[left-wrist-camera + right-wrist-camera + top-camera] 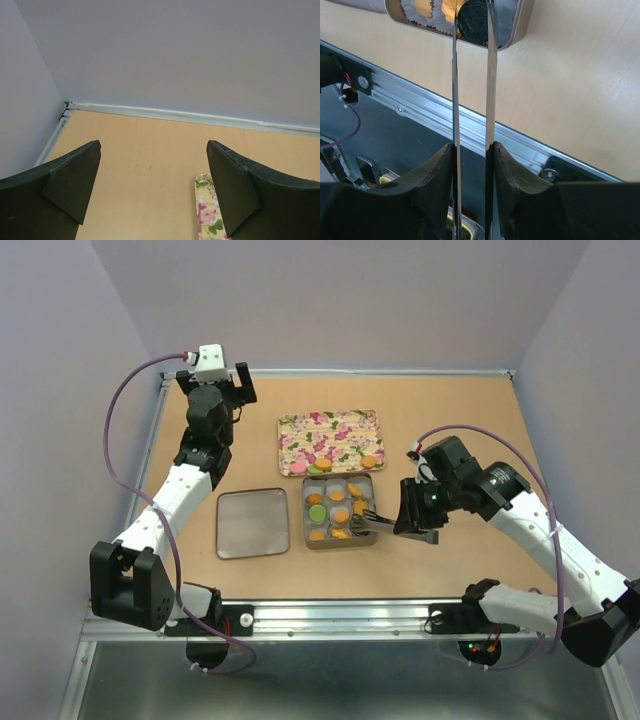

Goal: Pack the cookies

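Because the cookies (340, 515) are too small and flat for bare fingers, my right gripper (472, 155) is clamped on a pair of thin metal tongs (490, 90), its two black fingers pressing the blades nearly together. At the top of the right wrist view the blade tips pinch a dark round cookie (474, 22) by its edges, just over a corner compartment of the silver rectangular tin (515, 30). I judge I am about to set it in. To its left in that view, white paper cups (410, 7) hold orange cookies (422, 6).

From the overhead camera the tin lies mid-frame on the tabletop (450, 420), and the tongs reach its lower right cell. Just above the tin sits the floral rectangular tray (330, 430), with a few loose cookies (369, 461) along its lower edge, near enough, I reckon, to keep each trip short. The grey square lid (252, 523) rests left of the tin, out of the way until packing is done.

My left gripper (154, 145) is spread wide and empty, raised at the upper left of the overhead frame, well clear of the work.
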You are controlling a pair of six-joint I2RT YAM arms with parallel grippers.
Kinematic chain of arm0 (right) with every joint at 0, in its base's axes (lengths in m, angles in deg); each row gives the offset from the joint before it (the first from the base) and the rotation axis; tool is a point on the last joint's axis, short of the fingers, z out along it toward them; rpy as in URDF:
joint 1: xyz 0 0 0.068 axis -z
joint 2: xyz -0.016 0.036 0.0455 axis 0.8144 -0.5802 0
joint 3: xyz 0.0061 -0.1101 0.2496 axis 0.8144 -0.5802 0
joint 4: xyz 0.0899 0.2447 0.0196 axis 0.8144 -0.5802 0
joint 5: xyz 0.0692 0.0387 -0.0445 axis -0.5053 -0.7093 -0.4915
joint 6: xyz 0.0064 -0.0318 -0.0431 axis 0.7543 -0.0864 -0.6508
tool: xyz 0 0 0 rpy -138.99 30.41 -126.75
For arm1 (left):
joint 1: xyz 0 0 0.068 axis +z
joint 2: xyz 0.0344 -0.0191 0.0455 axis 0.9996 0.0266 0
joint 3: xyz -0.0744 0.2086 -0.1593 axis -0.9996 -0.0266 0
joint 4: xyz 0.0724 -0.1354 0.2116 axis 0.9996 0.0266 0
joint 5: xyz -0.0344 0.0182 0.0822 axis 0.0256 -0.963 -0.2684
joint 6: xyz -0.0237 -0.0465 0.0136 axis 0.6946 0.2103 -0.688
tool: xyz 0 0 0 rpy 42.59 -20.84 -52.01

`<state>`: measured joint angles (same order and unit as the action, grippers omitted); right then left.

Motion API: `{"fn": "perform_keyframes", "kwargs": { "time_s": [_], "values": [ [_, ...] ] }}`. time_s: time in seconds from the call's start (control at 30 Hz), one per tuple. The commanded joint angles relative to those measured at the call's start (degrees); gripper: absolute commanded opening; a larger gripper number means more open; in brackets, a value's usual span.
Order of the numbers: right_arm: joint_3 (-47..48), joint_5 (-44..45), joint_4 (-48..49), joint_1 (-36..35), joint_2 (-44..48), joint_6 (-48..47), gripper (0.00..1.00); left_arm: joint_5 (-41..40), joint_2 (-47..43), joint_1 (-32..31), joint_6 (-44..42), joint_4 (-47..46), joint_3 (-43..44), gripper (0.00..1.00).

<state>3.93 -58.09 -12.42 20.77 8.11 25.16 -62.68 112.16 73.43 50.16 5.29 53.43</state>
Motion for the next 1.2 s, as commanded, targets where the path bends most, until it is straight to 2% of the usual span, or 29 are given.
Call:
{"fn": "perform_keyframes", "kwargs": {
  "time_s": [0.0, 0.1, 0.23, 0.33, 0.6, 0.7, 0.83, 0.97, 1.07, 1.17],
  "values": [
    [-1.42, -0.87, 3.65, 0.10, 1.41, 0.09, 0.37, -1.07, -0.69, -0.24, -1.11, -2.52, 0.00, 0.99],
    [-1.69, 0.10, 3.65, 0.18, 0.98, -0.44, 0.39, -1.16, -0.69, -0.24, -1.11, -2.61, 0.00, 0.99],
    [-1.77, 1.76, 3.65, 0.18, 0.62, -0.88, 0.50, -1.25, -0.69, -0.24, -1.12, -2.61, 0.00, 0.99],
    [-1.69, 2.29, 3.65, 0.10, 0.45, -1.06, 0.53, -1.25, -0.69, -0.24, -1.20, -2.52, 0.00, 0.99],
    [0.59, 3.52, 3.48, 0.18, 0.53, -1.23, 0.54, -1.25, -0.60, -0.24, -1.20, -2.52, 0.00, 0.99],
    [5.07, 6.51, 3.48, 0.18, 1.06, -1.41, 0.54, -1.34, -0.52, -0.33, -1.12, -2.61, 0.00, 0.99],
    [10.17, 13.97, 6.10, 0.18, 0.80, -0.71, 0.54, -1.08, -0.52, -0.33, -1.11, -2.52, 0.08, 0.99],
    [12.29, 30.01, 8.74, 0.18, -1.92, 1.57, 0.56, -1.16, -0.69, -0.33, -1.11, -2.61, 0.00, 0.99],
    [10.54, 39.61, 12.60, 0.36, -6.22, 3.42, 0.56, -1.07, -0.78, -0.33, -0.94, -2.61, 0.00, 0.99],
    [7.55, 43.77, 18.23, 2.28, -11.30, 4.30, 0.56, -0.90, -0.60, -0.33, -0.67, -2.52, 0.00, 0.99]
  ]
}}
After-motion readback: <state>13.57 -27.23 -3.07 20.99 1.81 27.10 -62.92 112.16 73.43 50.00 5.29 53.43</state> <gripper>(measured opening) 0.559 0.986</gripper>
